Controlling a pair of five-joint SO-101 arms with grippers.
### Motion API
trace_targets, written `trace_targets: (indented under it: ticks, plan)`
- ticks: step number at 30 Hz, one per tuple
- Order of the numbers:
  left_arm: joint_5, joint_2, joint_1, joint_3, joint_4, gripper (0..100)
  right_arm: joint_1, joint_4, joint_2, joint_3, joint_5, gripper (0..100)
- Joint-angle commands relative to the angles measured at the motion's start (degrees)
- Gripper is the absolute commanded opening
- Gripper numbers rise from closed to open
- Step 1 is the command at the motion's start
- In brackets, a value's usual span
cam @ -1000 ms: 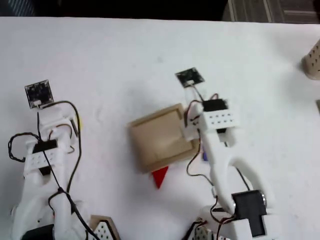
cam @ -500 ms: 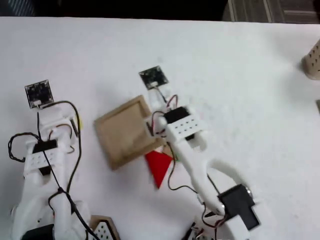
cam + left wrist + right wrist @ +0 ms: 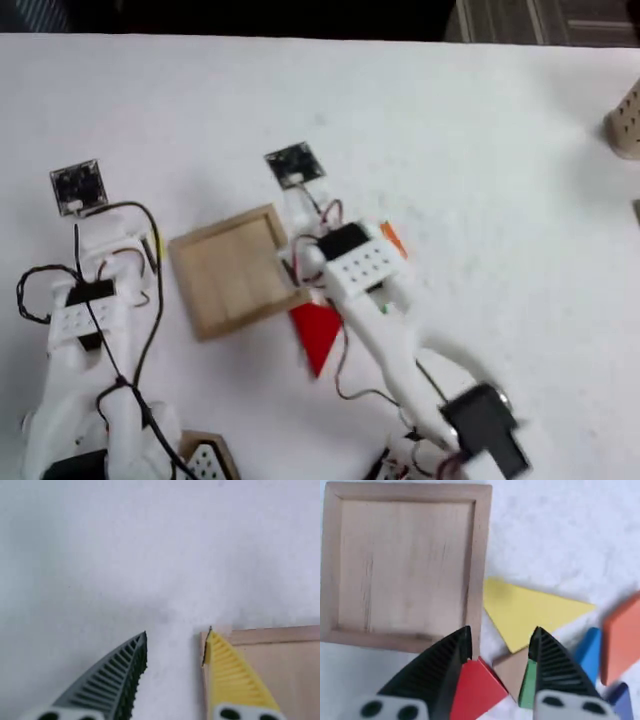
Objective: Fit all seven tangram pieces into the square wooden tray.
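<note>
Two grippers are gaping open, both gripping nothing. At the nine o'clock side of the tray (image 3: 235, 270), the left gripper (image 3: 176, 633) is hovering with its yellow finger (image 3: 226, 667) over a corner. The right gripper (image 3: 501, 630) is hanging at three o'clock, spread above a red piece (image 3: 318, 330), a tan triangle (image 3: 512, 670) and a green piece (image 3: 527, 689). A yellow triangle (image 3: 530, 612) is lying just beside the rim, with blue (image 3: 587, 647) and orange (image 3: 622, 635) pieces beyond.
</note>
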Motion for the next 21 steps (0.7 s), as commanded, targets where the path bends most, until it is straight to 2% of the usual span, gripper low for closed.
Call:
trace_targets:
  ticks: [1, 5, 9, 12, 16, 21]
  plan:
    - [0.7, -2.6, 3.6, -2.5, 7.6, 21, 4.0, 1.2, -8.9, 4.0, 1.0, 19.0]
    - [3.8, -2.6, 5.3, -7.2, 22.2, 22, 10.4, -3.0, -14.5, 9.6, 0.6, 18.3]
    - [4.7, -2.5, 9.0, -6.9, 27.2, 33, 14.2, -5.7, -17.1, 10.6, 0.6, 8.1]
    - [7.0, -2.2, 11.6, -5.8, 27.4, 39, 15.0, -8.0, -16.7, 10.9, 0.7, 5.0]
    - [10.4, -2.0, 11.6, -3.2, 24.2, 39, 15.3, -8.4, -14.7, 10.8, 0.6, 5.0]
    - [10.5, -2.0, 7.2, -1.3, 22.7, 39, 15.3, -8.4, -13.8, 10.6, 0.6, 5.0]
